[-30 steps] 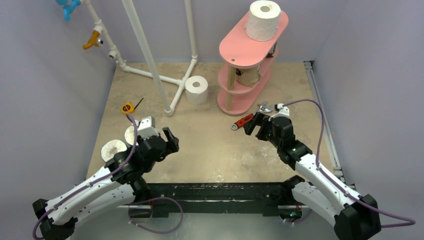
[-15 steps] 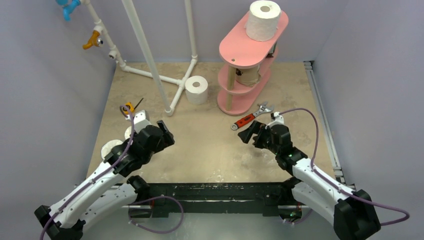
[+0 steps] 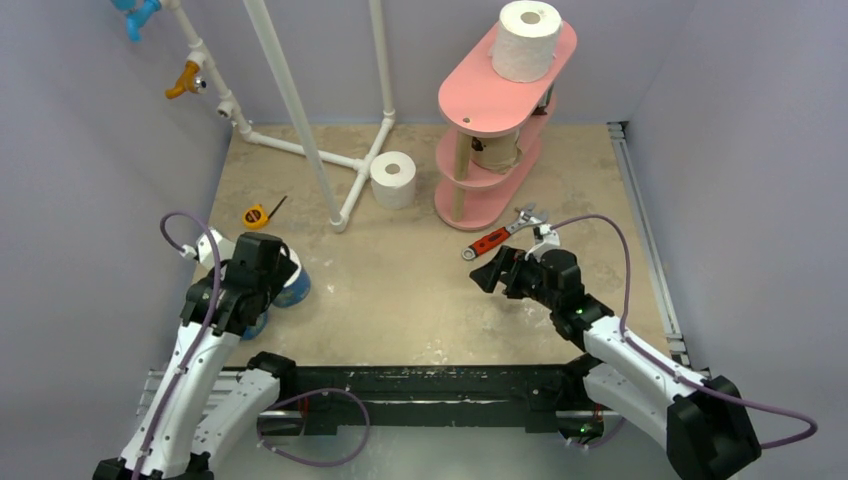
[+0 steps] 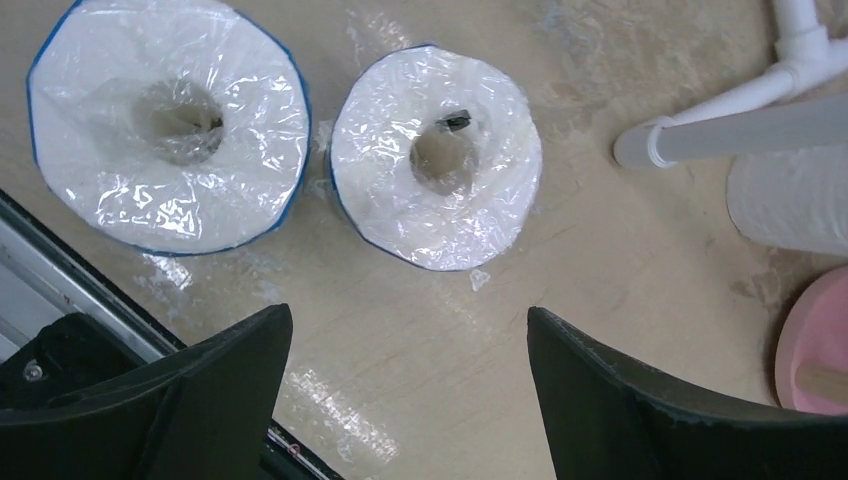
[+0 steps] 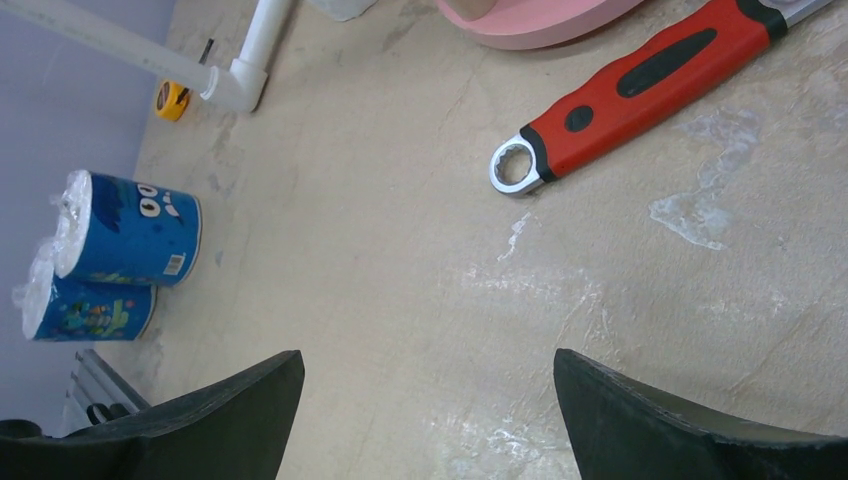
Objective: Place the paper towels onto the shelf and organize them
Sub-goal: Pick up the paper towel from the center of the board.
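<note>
Overhead, I see one white roll (image 3: 527, 40) atop the shelf (image 3: 470, 100) and another white roll (image 3: 394, 179) just left of it. Left wrist: my left gripper (image 4: 410, 330) is spread and empty over two blue-wrapped rolls (image 4: 436, 158), well left of the shelf and mostly hidden overhead. Right wrist: my right gripper (image 5: 430, 365) is spread, with the wrench (image 5: 640, 85) by the shelf's base.

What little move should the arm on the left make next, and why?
Probably lower the open left jaws onto the nearer blue-wrapped roll and close: it stands upright just ahead of them, beside a second roll, and neither is on the pink shelf yet.
</note>
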You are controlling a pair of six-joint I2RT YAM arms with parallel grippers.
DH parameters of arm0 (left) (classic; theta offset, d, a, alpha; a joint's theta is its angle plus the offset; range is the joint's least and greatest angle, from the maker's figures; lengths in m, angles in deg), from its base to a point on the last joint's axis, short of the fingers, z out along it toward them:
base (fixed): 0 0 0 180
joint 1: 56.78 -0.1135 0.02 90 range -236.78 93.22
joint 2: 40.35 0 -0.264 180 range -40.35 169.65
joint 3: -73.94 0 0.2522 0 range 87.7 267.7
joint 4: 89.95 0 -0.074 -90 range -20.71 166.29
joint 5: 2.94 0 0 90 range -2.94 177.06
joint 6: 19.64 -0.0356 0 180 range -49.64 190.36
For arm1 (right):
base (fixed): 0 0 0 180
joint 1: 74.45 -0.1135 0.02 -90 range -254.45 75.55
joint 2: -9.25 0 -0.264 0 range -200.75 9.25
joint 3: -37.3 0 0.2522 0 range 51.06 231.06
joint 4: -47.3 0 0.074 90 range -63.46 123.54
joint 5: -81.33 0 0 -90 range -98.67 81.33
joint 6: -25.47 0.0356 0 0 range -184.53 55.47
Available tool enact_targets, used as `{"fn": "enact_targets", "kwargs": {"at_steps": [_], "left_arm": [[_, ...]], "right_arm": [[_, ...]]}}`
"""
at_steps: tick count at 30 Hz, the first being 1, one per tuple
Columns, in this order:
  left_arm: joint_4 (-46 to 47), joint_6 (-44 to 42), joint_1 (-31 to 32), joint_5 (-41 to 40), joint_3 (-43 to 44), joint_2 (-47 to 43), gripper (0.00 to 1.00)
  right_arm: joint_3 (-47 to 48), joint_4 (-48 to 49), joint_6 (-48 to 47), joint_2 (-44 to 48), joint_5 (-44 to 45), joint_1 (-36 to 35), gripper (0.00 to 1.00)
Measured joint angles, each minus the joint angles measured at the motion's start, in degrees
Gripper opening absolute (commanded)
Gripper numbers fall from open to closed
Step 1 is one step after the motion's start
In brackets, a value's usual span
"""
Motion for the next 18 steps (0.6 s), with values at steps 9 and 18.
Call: {"fn": "enact_targets", "kwargs": {"at_steps": [9,18], "left_arm": [[-4.2,7.5,-9.6,5.9,1.4,13.1,0.86],[-1.6,12.4,-11.8,8.5,1.4,15.4,0.87]], "right_arm": [[0.1,-1.8,-0.9,1.9,-1.4,0.0,0.98],[0.3,-5.9,-2.0,7.7,-1.4,0.0,0.98]]}}
